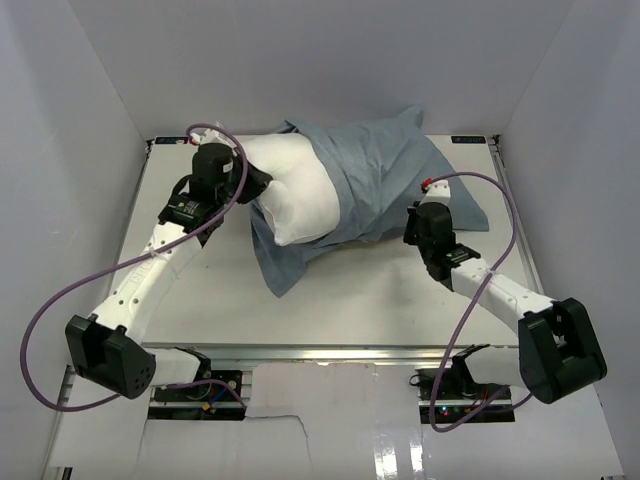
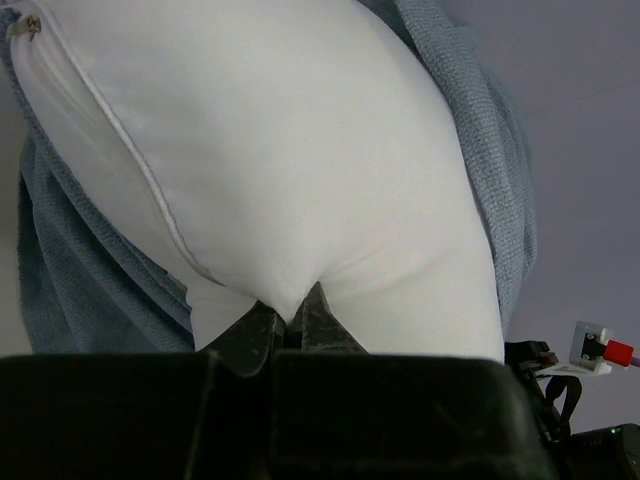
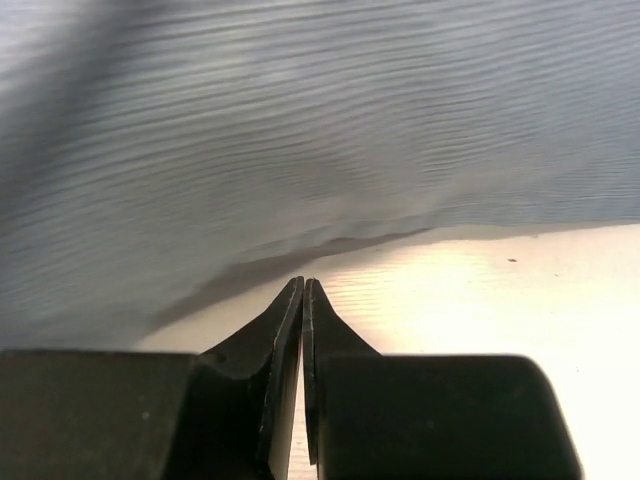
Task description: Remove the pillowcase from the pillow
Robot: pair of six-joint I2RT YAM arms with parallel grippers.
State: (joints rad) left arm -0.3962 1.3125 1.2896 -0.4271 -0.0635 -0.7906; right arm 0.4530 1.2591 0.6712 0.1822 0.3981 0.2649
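Note:
The white pillow is held up over the back middle of the table, its left half bare and its right half inside the grey-blue pillowcase. My left gripper is shut on a pinch of the pillow's white fabric; the pillowcase hangs behind and beside it. My right gripper is shut and empty, its tips just short of the pillowcase's lower edge, over the bare table.
A loose flap of pillowcase hangs over the table in front of the pillow. White walls enclose the table on three sides. The right arm's cable loops over the table's right edge.

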